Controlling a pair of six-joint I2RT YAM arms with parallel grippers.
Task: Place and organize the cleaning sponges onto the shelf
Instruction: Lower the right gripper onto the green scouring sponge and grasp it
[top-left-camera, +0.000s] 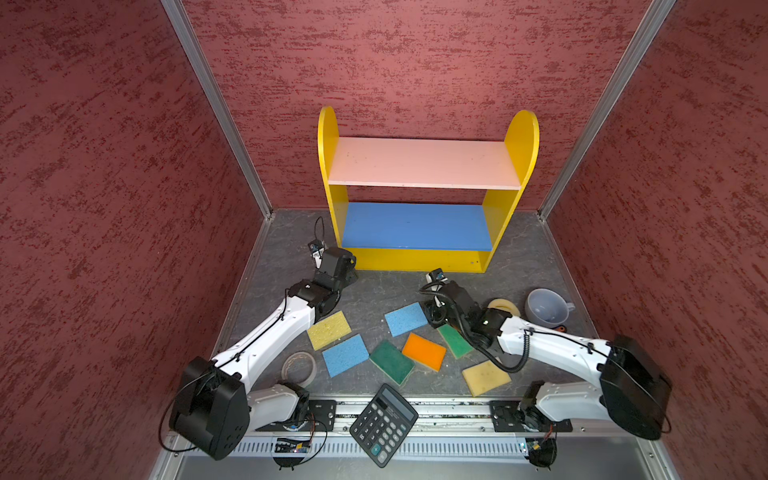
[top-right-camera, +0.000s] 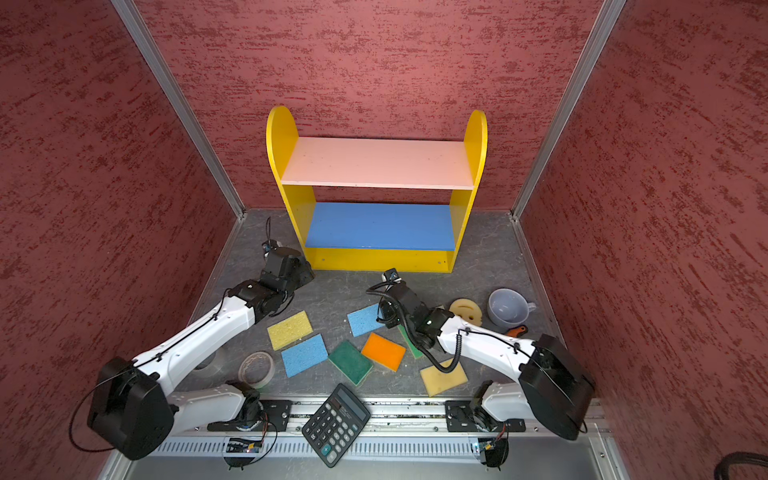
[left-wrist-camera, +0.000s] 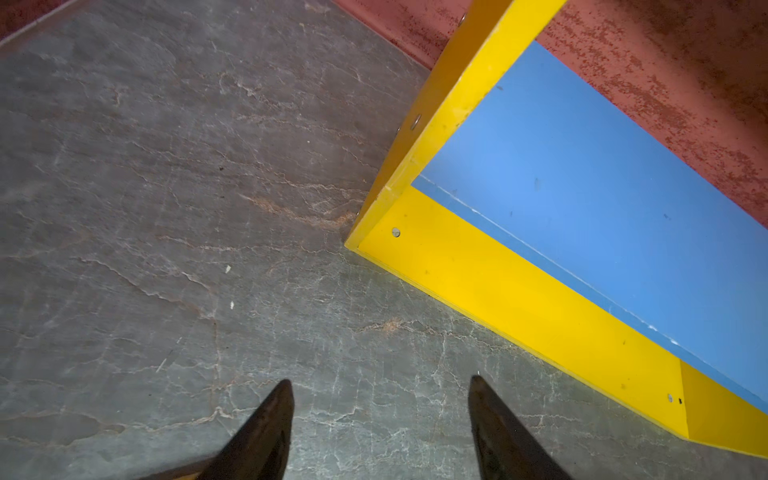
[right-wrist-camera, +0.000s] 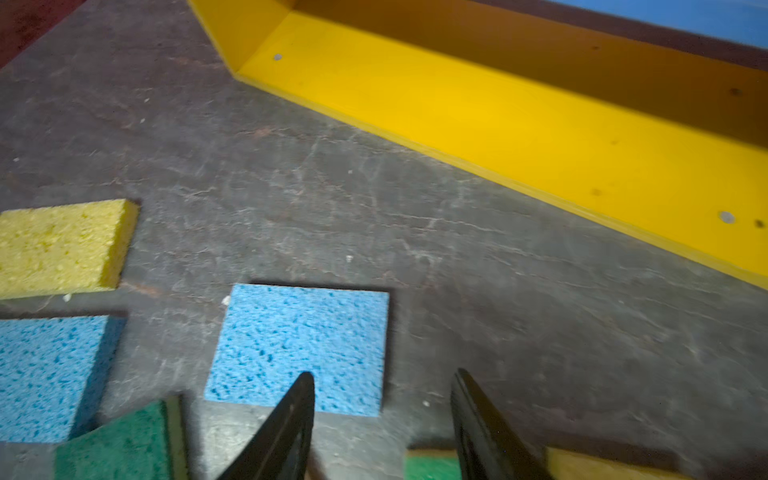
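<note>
a blue sponge (right-wrist-camera: 299, 349) is lying flat on the grey floor (right-wrist-camera: 415, 232), just ahead of the right gripper (right-wrist-camera: 382, 374). in the right wrist view one black fingertip is overlapping the sponge's near edge and the other is hanging over floor beside its corner, so the sponge is sitting to one side of the gap, not inside it. the jaws are standing apart, gripping nothing

in a top view a green sponge (top-left-camera: 455, 341) is lying partly under the right arm. an orange sponge (top-left-camera: 424, 351), a dark green sponge (top-left-camera: 391, 362), a second blue sponge (top-left-camera: 345, 355) and a yellow sponge (top-left-camera: 329, 330) are spreading leftward across the floor. a pale yellow sponge (top-left-camera: 486, 377) is lying nearer the front rail, and a round cream sponge (top-right-camera: 465, 311) is resting beside a grey cup (top-right-camera: 507, 308)

the shelf (top-left-camera: 415, 259) is standing against the back wall, behind all of them. the left gripper (left-wrist-camera: 380, 384) is hovering just beside the shelf's front left corner, jaws apart with only floor between them, well apart from the sponges

a tape roll (top-left-camera: 299, 368) and a black calculator (top-left-camera: 383, 424) are lying at the front
</note>
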